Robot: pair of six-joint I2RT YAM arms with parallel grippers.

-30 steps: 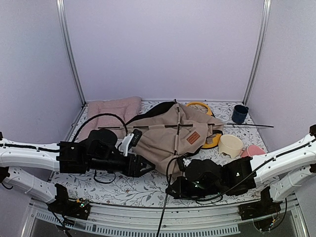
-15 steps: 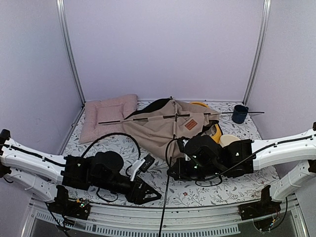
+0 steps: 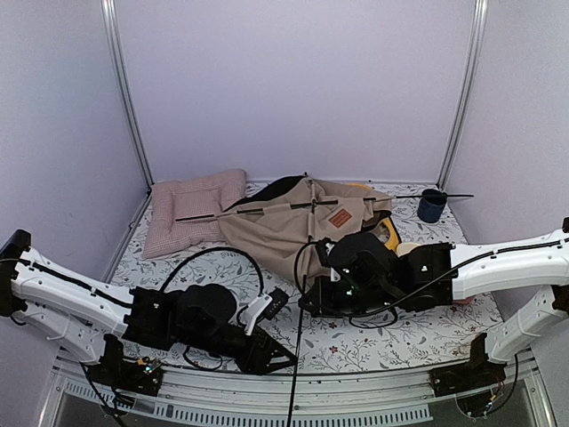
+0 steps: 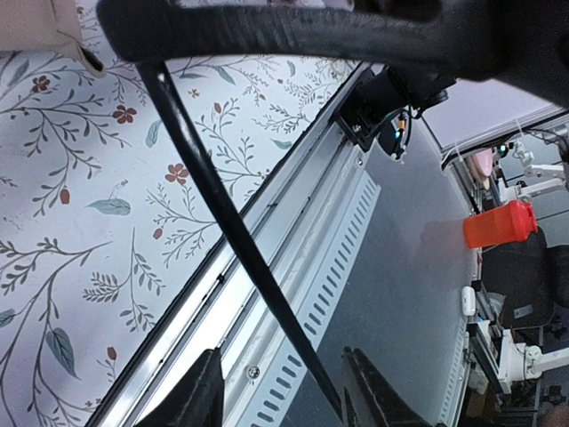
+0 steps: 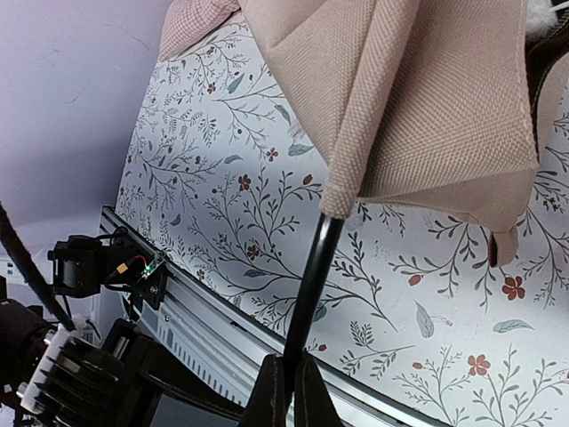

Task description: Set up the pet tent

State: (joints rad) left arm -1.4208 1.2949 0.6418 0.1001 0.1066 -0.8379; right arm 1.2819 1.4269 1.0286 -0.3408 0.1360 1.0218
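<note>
Toward the back edge of the bench (image 3: 373, 342), about midway along it, the pet tent (image 3: 284, 231) lies collapsed, its tan cloth slumped in folds with a thin black pole (image 3: 267, 210) running across the top from the left side out toward the back right corner. A pink cushion (image 3: 191, 209) sits at the back left corner and a blue cup (image 3: 432, 206) at the back right, both apart from the work. The right claw (image 3: 309, 307) reaches in at the tent's near hem, where, as I judge it, a pole end can be drawn out to tension the frame. The left claw (image 3: 276, 356) hangs low by the near edge, well apart from the cloth, still moving, its fingers closing.

Seen from the left wrist, the fingers (image 4: 200, 396) stand wide apart and grip nothing. A thin black line crosses between them down toward the metal rail (image 4: 293, 267); whether it is a cable or a pole I cannot tell. A scrap of tan cloth shows only at the top left.

Seen from the right wrist, the fingers (image 5: 269, 391) are pinched together on a black rod just below where it leaves a tan fabric sleeve, with the floral bench beneath. Holding there, close to the sleeve mouth, probably gives the most control over the rod as it flexes; a slip could let it spring back.
</note>
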